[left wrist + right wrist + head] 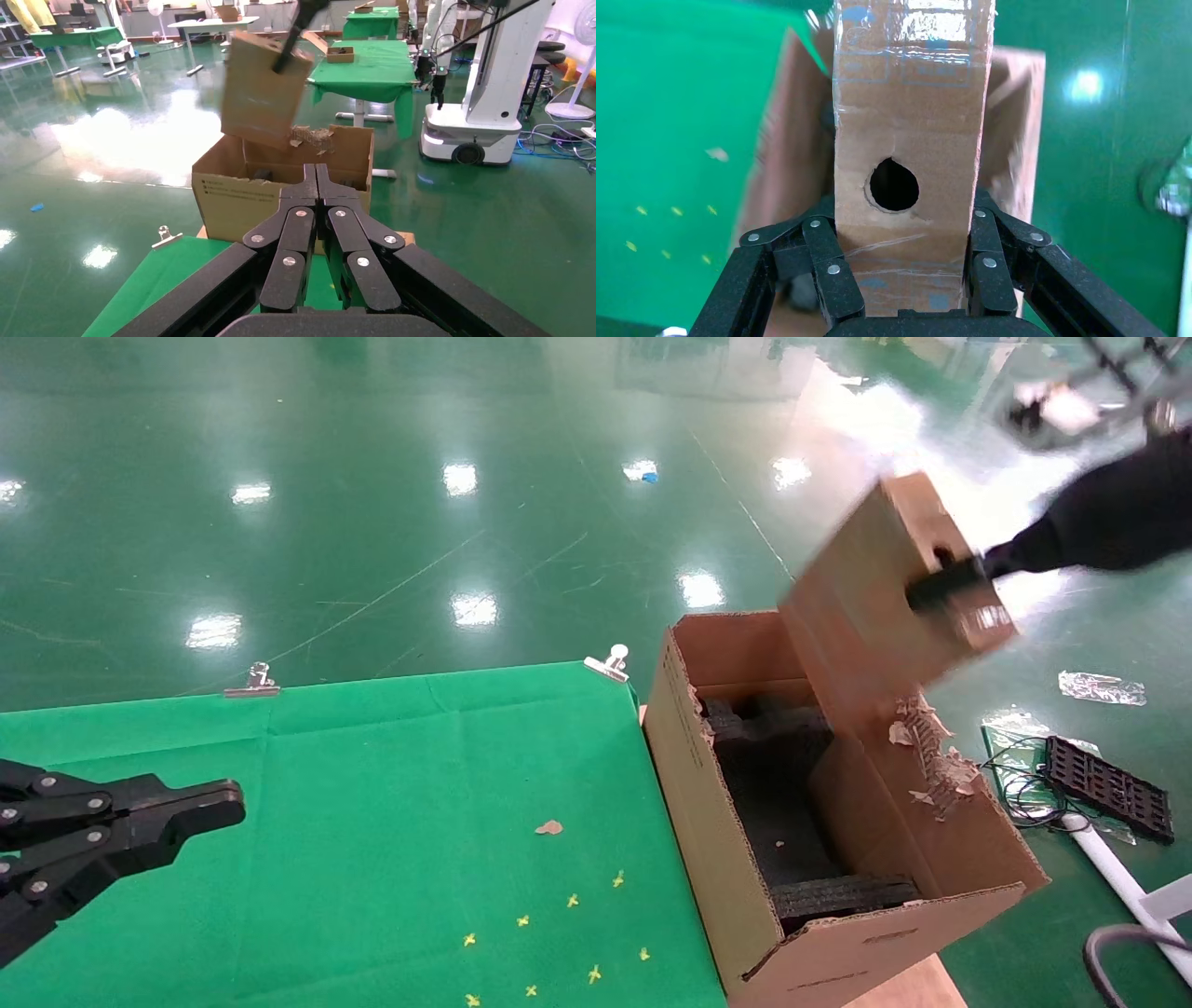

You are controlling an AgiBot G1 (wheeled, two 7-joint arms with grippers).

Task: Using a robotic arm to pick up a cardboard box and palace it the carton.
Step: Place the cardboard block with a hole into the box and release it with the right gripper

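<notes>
- While the thin brown taped cardboard box [875,598] is clamped by the right black gripper [902,263], it is held tilted above the large flapped corrugated carton [717,840].
- Lowering and release are judged left.
- The left gripper [219,803], closed on nothing, is parked over the green cloth-covered table [391,784].

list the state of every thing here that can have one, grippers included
right gripper: shut on the cardboard box's narrow side, held above the carton
cardboard box: lifted, tilted, lower end at the carton's opening
carton: open, flaps upright, one flap torn ragged
foam blocks: seated inside the carton
left gripper: shut, empty, over the green table
</notes>
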